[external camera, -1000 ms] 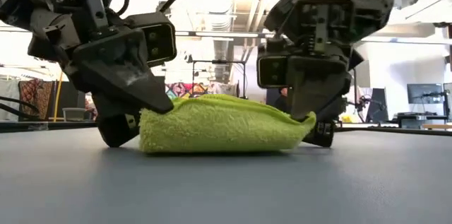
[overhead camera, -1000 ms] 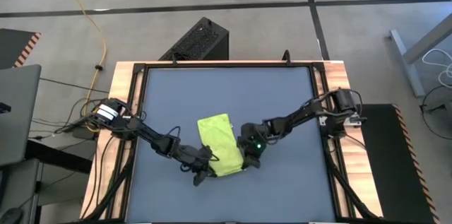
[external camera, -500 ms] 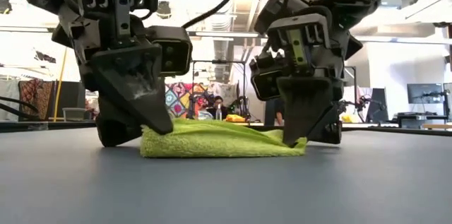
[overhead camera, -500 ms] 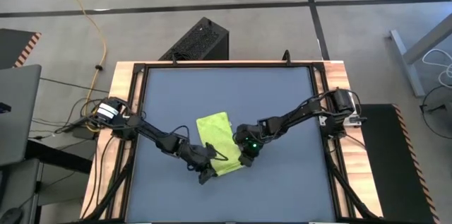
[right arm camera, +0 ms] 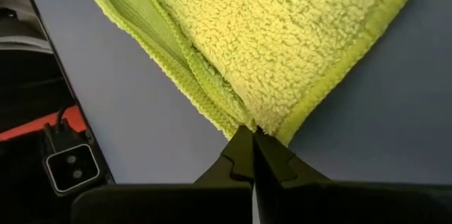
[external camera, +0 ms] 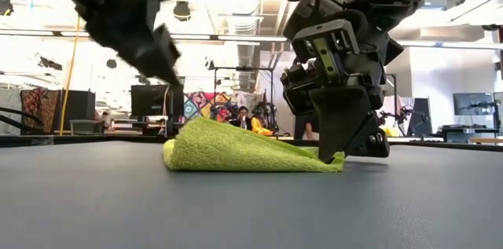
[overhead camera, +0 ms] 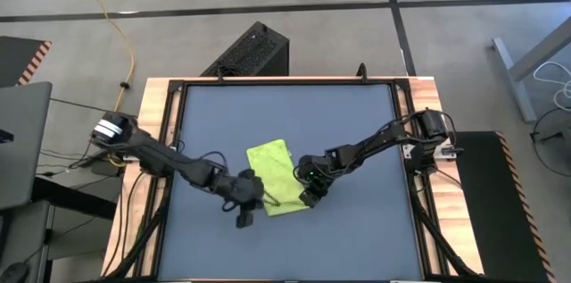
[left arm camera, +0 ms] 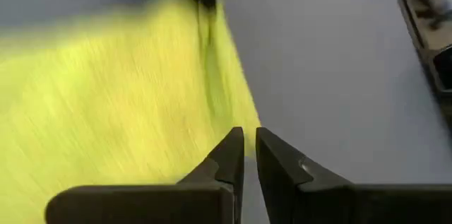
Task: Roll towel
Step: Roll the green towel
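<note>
The lime yellow-green towel [overhead camera: 275,176] lies folded on the dark blue-grey tabletop [overhead camera: 357,122], a little near of centre. In the low view the towel [external camera: 244,151] rests on its underside, and its left end stands up in a low hump. My right gripper [overhead camera: 308,198] is shut on the towel's near right corner, its tips down at the table [external camera: 334,155]. My left gripper [overhead camera: 243,216] is raised above the towel's near left corner. Its fingers [left arm camera: 249,153] stand a narrow slit apart with nothing between them. My right gripper pinches the towel's near right corner [right arm camera: 258,121] between its two fingers. Several layers meet there, with a folded edge beside the fingers. The fingers come from above, pointing steeply down. The corner [external camera: 339,161] lies on the table and the cloth is slack.
A wooden-edged black frame [overhead camera: 169,140] runs round the tabletop. A black box [overhead camera: 254,51] stands on the floor beyond the far edge. In the low view, people and screens [external camera: 251,115] show far off in the room behind.
My left gripper has let go of the towel's near left corner and risen clear of it, swinging up fast. The towel's near end, bulging and raised a second ago, has come down onto the table. My right gripper has lowered with its corner and keeps hold.
</note>
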Action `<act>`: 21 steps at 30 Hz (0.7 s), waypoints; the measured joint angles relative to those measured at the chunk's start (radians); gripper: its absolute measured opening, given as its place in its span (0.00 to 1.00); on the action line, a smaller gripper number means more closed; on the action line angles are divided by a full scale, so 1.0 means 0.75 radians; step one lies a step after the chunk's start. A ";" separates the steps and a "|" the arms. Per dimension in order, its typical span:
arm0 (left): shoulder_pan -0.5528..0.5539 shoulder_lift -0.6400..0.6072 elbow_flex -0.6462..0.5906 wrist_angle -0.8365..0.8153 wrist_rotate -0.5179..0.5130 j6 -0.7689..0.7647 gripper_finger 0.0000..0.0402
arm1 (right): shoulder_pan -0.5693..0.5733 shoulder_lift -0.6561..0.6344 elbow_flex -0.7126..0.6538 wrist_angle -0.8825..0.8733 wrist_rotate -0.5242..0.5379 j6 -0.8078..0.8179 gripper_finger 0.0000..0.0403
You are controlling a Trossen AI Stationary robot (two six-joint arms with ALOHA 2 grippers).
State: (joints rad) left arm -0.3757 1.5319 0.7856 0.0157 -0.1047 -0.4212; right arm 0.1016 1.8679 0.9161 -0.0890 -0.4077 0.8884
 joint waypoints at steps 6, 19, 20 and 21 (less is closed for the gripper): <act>-0.052 0.065 0.002 0.310 -0.199 0.560 0.07 | -0.018 0.001 -0.001 0.012 -0.018 0.007 0.03; -0.008 0.292 0.093 0.325 0.008 0.555 0.28 | -0.022 0.001 0.000 0.019 -0.018 0.002 0.05; -0.008 0.297 0.093 0.321 0.016 0.555 0.28 | -0.022 0.001 0.000 0.018 -0.019 0.002 0.05; -0.008 0.298 0.092 0.300 0.017 0.555 0.28 | -0.022 0.001 0.000 0.017 -0.018 0.001 0.06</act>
State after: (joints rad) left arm -0.3817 1.7557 0.8550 0.2407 -0.0917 -0.0048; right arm 0.0849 1.8687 0.9161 -0.0761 -0.4212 0.8894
